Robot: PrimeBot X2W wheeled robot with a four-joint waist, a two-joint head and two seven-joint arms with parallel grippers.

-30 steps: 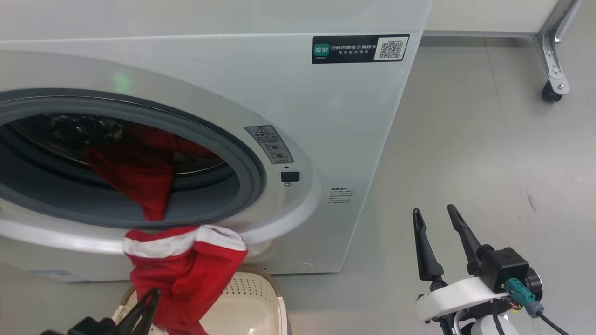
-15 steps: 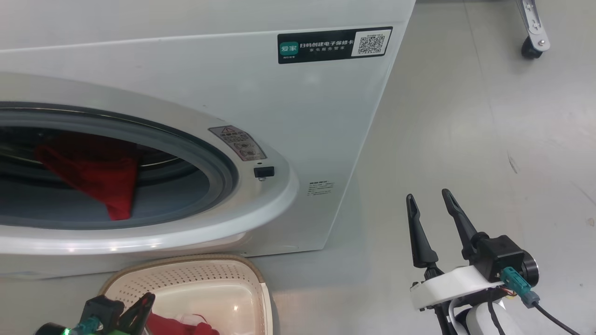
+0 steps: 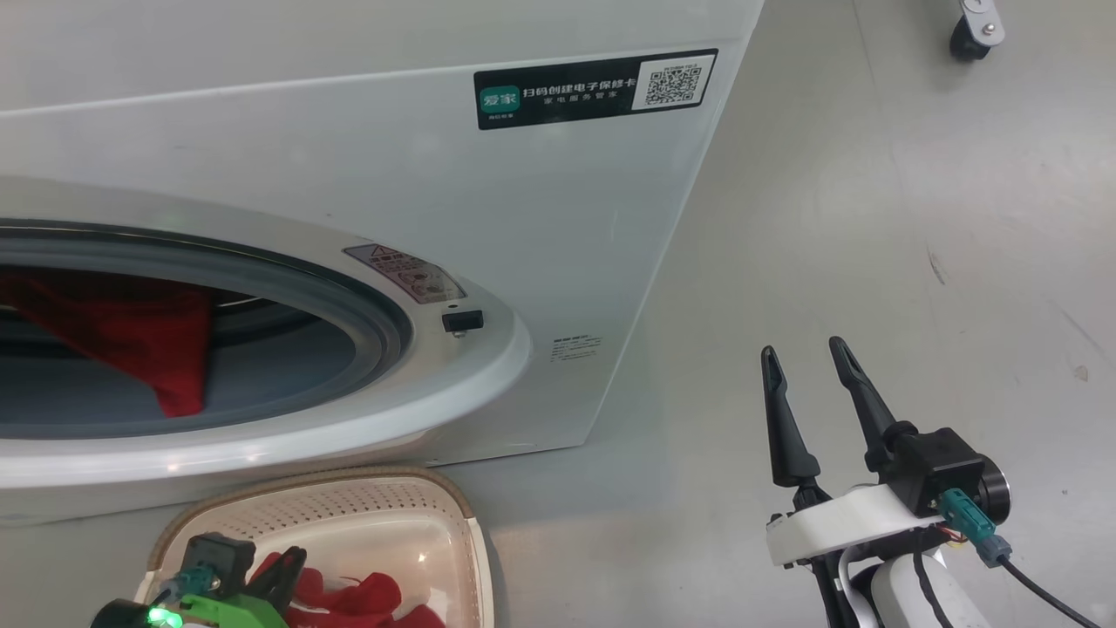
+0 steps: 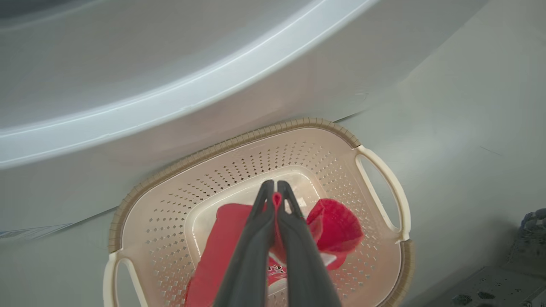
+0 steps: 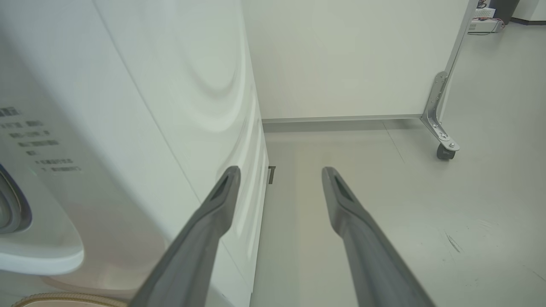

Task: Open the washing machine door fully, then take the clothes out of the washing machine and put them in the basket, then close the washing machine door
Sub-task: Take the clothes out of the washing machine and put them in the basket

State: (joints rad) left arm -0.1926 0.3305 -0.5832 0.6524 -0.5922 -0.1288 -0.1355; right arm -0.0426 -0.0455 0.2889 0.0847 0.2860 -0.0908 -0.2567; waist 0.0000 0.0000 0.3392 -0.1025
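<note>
The white washing machine (image 3: 349,157) fills the upper left of the head view, its grey-ringed drum mouth uncovered. Red clothes (image 3: 131,331) hang inside the drum. The washing machine door is out of view. Below the drum stands the cream basket (image 3: 349,480), with more red clothes (image 3: 366,597) lying in it. My left gripper (image 3: 288,563) is down inside the basket (image 4: 239,143), shut on a fold of the red clothes (image 4: 337,230) pinched between its tips (image 4: 276,187). Off to the right over the floor, my right gripper (image 3: 803,349) is open and holds nothing (image 5: 280,170).
A caster wheel (image 3: 968,39) of a white partition (image 5: 341,55) stands on the grey floor at the far right. The machine's right side panel (image 5: 192,85) lies close to my right gripper's left finger. Grey floor shows beside the basket.
The head camera has turned, shifting the whole picture. The red garment that hung over the drum lip has come down into the basket with my left gripper. The right gripper stays open.
</note>
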